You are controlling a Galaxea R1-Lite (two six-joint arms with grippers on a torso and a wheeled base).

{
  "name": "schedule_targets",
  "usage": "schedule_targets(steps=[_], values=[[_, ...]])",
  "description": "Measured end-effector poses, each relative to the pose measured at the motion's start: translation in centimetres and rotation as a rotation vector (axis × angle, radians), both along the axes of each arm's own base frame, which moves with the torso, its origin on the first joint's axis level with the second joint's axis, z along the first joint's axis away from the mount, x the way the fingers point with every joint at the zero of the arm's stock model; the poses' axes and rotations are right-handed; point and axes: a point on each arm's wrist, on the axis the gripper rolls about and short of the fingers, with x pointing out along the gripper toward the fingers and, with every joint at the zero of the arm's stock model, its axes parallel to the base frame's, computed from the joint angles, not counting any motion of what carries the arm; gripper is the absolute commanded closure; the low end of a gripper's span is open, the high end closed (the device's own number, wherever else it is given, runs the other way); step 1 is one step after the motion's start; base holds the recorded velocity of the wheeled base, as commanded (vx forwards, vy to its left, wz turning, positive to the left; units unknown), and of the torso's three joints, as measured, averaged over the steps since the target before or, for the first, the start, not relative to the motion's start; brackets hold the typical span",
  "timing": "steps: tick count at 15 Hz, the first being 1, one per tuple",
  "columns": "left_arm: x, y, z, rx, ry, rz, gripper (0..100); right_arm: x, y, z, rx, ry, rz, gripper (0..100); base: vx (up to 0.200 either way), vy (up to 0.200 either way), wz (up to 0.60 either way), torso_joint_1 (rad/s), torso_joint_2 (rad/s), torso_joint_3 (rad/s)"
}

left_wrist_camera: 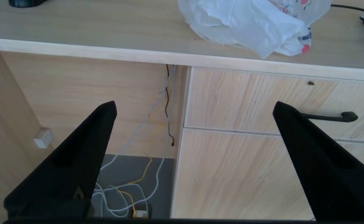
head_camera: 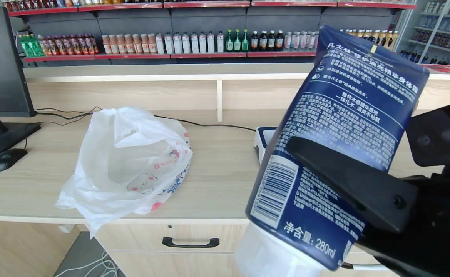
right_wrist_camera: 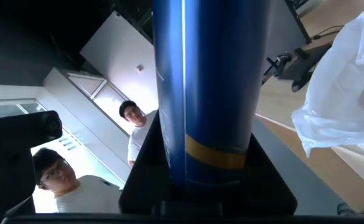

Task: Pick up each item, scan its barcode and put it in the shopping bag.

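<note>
Head view first: the right gripper (head_camera: 301,154) is clamped on a dark blue lotion tube (head_camera: 348,115), one black finger lying across its printed back. The tube is in the air close to the camera, tilted, with its white cap (head_camera: 271,254) lowest and its flat sealed end pointing up toward the shelves. The barcode (head_camera: 273,188) sits near the cap end and faces up at the camera. Just behind the tube, a corner of a white and blue box on the counter (head_camera: 217,173) is probably the scanner (head_camera: 263,140), though most of it is hidden and I cannot tell which way its window faces.

The shopping bag (head_camera: 132,161) lies slumped on the counter well to the robot's left of the tube, its mouth loosely open toward the top. From the right wrist, the tube (right_wrist_camera: 210,81) runs straight out between the jaws, with the bag (right_wrist_camera: 350,93) off to one side.

The left gripper (left_wrist_camera: 194,109) hangs spread wide and empty below the counter edge, facing the drawer front.

I'd say the scanning step is in hand. The next move calls for rolling the wrist so the barcode meets the scanner, then carrying the tube across to the bag's mouth, which looks floppy enough to need a careful drop.
</note>
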Motion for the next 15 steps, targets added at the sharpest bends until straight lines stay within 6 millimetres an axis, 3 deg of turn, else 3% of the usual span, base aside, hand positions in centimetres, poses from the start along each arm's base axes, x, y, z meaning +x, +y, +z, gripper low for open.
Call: schedule_targets(steps=[8,15], values=[[0.0,0.0,0.0,0.0,0.0,0.0,0,-0.6,0.2,0.9,0.06,0.047,0.066,100,0.0,0.0,0.0,0.0,0.0,0.0],[0.0,0.0,0.0,0.009,0.001,0.0,0,-2.8,-0.5,0.5,0.056,0.075,0.157,100,0.0,0.0,0.0,0.0,0.0,0.0]])
